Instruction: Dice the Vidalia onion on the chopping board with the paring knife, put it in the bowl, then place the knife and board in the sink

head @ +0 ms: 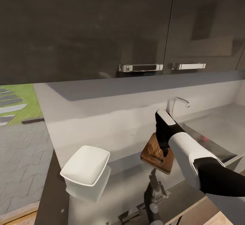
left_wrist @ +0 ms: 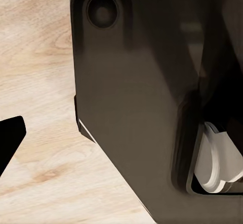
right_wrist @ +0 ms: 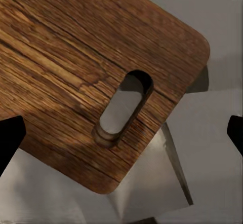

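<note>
I've got the right arm out over the table now, and the right gripper is hanging directly over the board, which lies near the sink, just on its left. From the head camera the black wrist covers much of the board, so I only see its brown near end and corner poking out beneath.

Switching to the right wrist camera: the board is right under me, grain clear, rounded corner, and the slot handle sits about midway between my two fingertips. Those tips show as dark wedges at opposite edges of the picture, so the gripper is spread wide with nothing in it. Under the handle end I see grey surfaces with sharp angled edges; I think these are reflections in the glossy countertop, but the view is too close for me to be sure.

The bowl stands well apart from the board, towards the table's left end, white and squarish, with its reflection below it. The tap rises behind the sink, against the pale wall, and dark cabinets with chrome handles run overhead.

The left wrist camera gives me wood floor, a dark glossy panel, and one black fingertip; I can't tell how far the left gripper is open.
</note>
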`<state>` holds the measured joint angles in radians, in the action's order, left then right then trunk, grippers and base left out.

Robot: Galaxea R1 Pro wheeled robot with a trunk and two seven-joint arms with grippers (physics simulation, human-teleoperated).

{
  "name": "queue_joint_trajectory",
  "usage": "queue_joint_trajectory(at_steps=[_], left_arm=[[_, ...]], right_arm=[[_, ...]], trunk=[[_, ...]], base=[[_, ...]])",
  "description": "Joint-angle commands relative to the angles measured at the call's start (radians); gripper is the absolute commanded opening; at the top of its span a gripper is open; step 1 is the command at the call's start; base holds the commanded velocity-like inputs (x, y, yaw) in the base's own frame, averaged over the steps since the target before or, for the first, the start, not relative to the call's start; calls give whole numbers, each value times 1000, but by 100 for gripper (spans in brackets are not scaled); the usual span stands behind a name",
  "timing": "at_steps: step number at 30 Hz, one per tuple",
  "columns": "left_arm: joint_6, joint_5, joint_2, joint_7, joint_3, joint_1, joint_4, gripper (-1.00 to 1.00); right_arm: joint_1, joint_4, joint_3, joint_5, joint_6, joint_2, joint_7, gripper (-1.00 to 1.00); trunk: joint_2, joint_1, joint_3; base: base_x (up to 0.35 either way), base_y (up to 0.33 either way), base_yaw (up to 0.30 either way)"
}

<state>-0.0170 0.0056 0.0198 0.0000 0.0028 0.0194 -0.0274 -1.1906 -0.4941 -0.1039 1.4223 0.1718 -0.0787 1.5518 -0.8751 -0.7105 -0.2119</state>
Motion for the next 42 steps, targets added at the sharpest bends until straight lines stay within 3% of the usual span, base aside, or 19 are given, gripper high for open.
queue_joint_trajectory(at_steps=[1,4,5,6,10,21,30,42], left_arm=[[-1,1,0,0,0,1,-2,100],[-1,1,1,0,0,1,-2,100],[-1,1,1,0,0,1,-2,100],[-1,1,1,0,0,1,-2,100],[-1,1,2,0,0,1,-2,100],[-1,1,2,0,0,1,-2,100],[-1,1,1,0,0,1,-2,100],[-1,1,0,0,0,1,-2,100]], right_arm=[[-1,1,-8,16,10,-1,2,100],[-1,1,-9,44,11,-7,1,100],[0,2,-10,89,13,-17,1,100],[-1,2,-10,102,13,-20,0,100],[-1,2,-11,130,20,-25,-1,100],[-1,2,-11,135,123,-26,-2,100],[0,2,-16,130,142,-24,-2,100],[7,44,-16,130,245,-24,-2,100]], trunk=[[-1,0,-1],[-1,0,-1],[-1,0,-1],[-1,0,-1],[-1,0,-1],[-1,0,-1],[-1,0,-1],[-1,0,-1]], base=[[0,0,0],[0,0,0],[0,0,0],[0,0,0],[0,0,0],[0,0,0],[0,0,0],[0,0,0]])
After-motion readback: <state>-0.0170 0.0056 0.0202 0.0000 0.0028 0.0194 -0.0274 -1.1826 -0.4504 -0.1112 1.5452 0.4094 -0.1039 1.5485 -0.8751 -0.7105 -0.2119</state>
